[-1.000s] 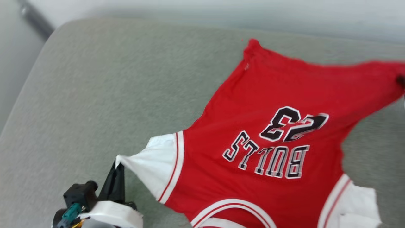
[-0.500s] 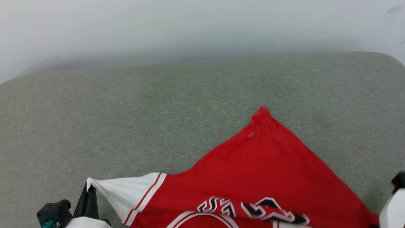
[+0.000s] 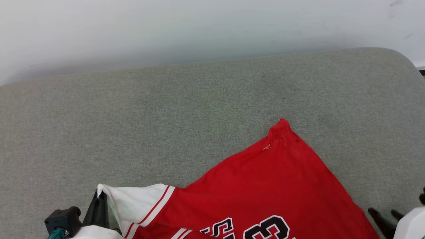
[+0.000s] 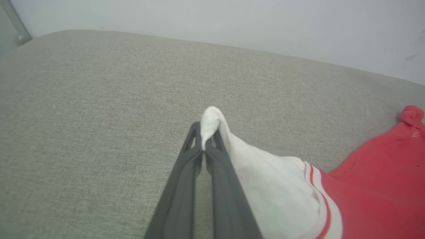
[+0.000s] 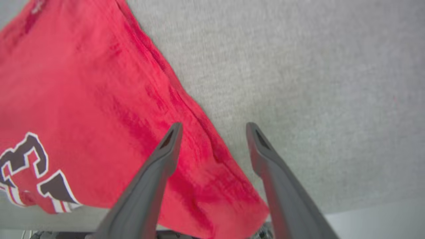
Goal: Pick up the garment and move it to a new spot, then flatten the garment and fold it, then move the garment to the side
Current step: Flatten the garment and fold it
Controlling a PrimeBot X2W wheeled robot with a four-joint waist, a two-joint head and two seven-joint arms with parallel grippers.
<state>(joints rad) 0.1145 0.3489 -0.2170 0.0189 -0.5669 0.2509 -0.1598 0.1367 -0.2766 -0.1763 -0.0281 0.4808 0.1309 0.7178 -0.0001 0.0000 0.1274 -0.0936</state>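
The red, white-sleeved jersey garment (image 3: 265,186) lies on a grey-green fabric cushion (image 3: 166,116), sleeve tip pinched in the closed left gripper (image 4: 206,132), likely for tension; the right gripper (image 5: 214,127) gapes empty over its edge

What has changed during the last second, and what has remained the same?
The right gripper has opened and let go of the garment's red edge, which now lies on the grey cushion. The head camera has also moved, so the shift of the whole picture is not a move of the garment. Unchanged: the left gripper stays shut on the white sleeve.
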